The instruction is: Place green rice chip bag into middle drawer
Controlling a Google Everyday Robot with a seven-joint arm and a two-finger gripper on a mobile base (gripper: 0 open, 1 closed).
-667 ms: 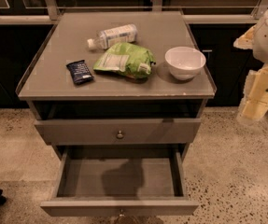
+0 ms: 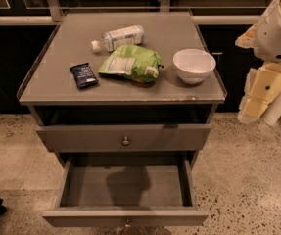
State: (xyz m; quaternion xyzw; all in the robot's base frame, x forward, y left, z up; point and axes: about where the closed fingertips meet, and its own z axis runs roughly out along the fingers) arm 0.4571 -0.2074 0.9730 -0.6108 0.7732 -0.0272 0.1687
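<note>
Claw (image 2: pixel 251 110) off cabinet's (image 2: pixel 57 84) right side; it's open and empty. Bag (image 2: pixel 131 63) well left, slightly higher. Open drawer (image 2: pixel 125 216) lower-left.

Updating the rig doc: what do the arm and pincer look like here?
Arm: white rounded shell with a small slotted vent. Pincer, at the right edge beside the cabinet: cream-yellow blocky parts, one dark dot. No cables or lettering visible.

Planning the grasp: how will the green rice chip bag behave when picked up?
The green rice chip bag looks crinkled and puffy, so probably light and floppy. Its foil may slip. It lies flat, so unlikely to roll. The gripper hangs right of the cabinet.
</note>
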